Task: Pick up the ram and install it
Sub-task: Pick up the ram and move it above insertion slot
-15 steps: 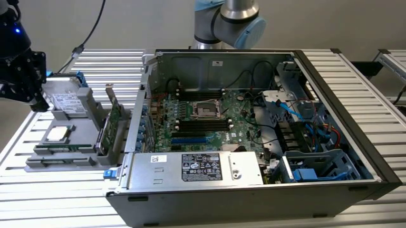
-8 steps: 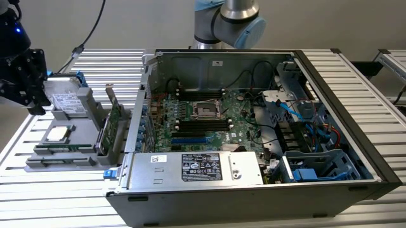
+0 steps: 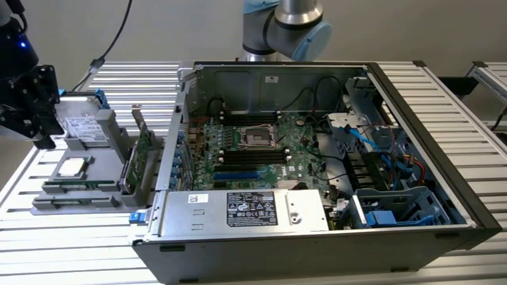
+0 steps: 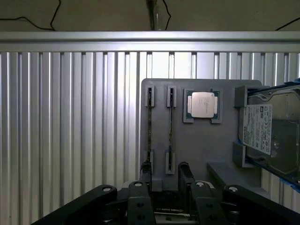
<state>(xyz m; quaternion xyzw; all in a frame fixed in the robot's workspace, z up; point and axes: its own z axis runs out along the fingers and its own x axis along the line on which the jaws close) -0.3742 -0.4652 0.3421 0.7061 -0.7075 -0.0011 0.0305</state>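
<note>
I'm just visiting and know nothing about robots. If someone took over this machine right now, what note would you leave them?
Pincer: open, holding nothing, hovering above one end of the grey tray beside the open computer case.
Ram: two ram sticks stand on edge in the tray's holders.
Done: no stick lifted yet.
Left: the whole job, picking up a stick and fitting it on the motherboard.

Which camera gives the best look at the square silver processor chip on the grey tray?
The wrist view: the square silver processor chip faces the camera squarely, unobstructed, in its grey tray. The exterior view shows the chip at a slant.
</note>
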